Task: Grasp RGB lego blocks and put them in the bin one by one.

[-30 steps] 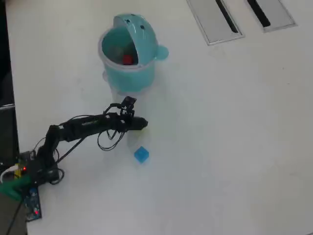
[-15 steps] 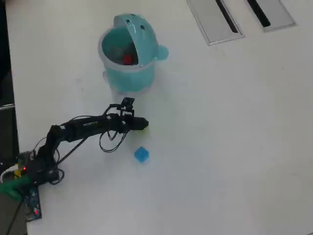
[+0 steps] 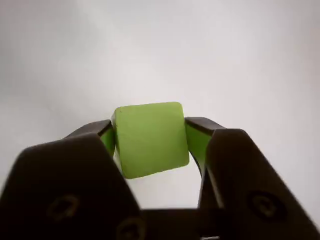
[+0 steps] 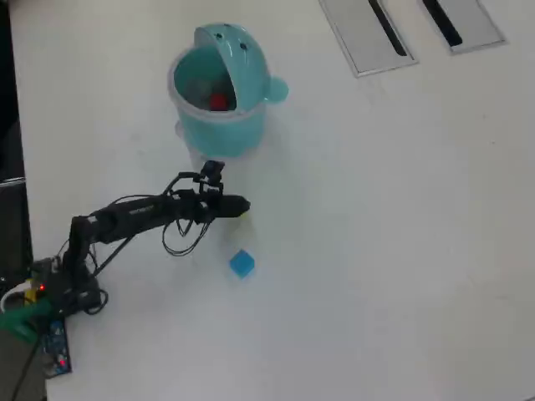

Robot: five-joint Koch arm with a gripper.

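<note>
On my wrist feed the yellow-green block (image 3: 150,139) fills the middle of the frame: a smooth, matte cube with rounded edges, tilted a little, its flat face toward the camera. The two dark fingers (image 3: 95,145) pinch it from left and right, and their inner faces pick up a green tint from it. Behind it I see only pale, blurred table (image 3: 160,45).

The overhead view gives me what the wrist camera cannot. The gripper (image 4: 240,206) sits left of centre, at the end of the black arm (image 4: 134,213) that reaches in from the lower left corner, and the block there is no more than a faint yellowish speck (image 4: 243,212) at the tip (I could not judge the grip from this view alone). The blue block (image 4: 242,264) lies on the table just below the gripper, apart from it. The teal bin (image 4: 219,117) stands in the upper left part of the frame, above the gripper, its domed lid (image 4: 234,46) with two dot eyes flipped back and one ear showing on its right side. Inside it I make out the red block (image 4: 218,102), partly shaded by the wall of the bin.

Two grey slotted panels (image 4: 368,33) are cut off by the top edge. The arm's base (image 4: 46,292) at the lower left is a tangle of wires and small lit boards that I cannot make out clearly.
</note>
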